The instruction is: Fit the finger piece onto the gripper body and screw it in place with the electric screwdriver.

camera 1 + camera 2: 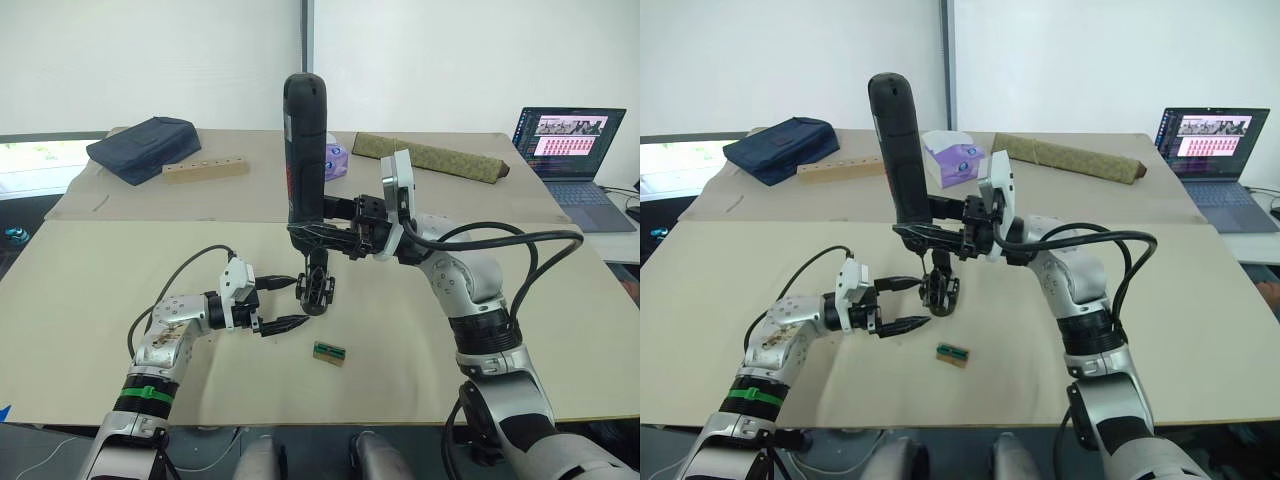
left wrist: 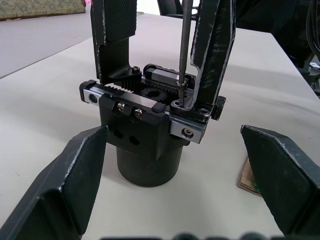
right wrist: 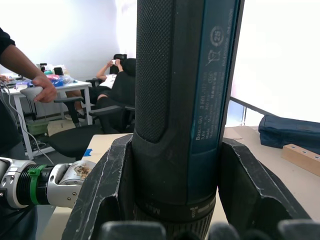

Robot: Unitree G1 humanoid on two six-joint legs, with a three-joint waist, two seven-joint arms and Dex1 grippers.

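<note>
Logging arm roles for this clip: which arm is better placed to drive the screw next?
Right. Its gripper already clamps the electric screwdriver upright, its bit on a screw in the gripper body. The left gripper is open beside that body.

laptop [image 1: 572, 150] open far right | navy bag [image 1: 145, 148] + wood block [image 1: 205, 169] back left | olive roll [image 1: 432, 157] | green block [image 1: 329, 352] on desk [image 1: 100, 300]

The screwdriver [image 3: 182, 100] runs past the top and bottom edges of the right wrist view, so neither its rounded end nor its bit shows between the jaws there. From the left wrist camera the bit [image 2: 183, 50] is cut off above, and both prongs of the gripper body [image 2: 150, 125] likewise (one of them is presumably the finger piece). The small green-and-brown block [image 2: 248, 175] is half hidden behind one finger [image 2: 280, 175] of the left gripper
</note>
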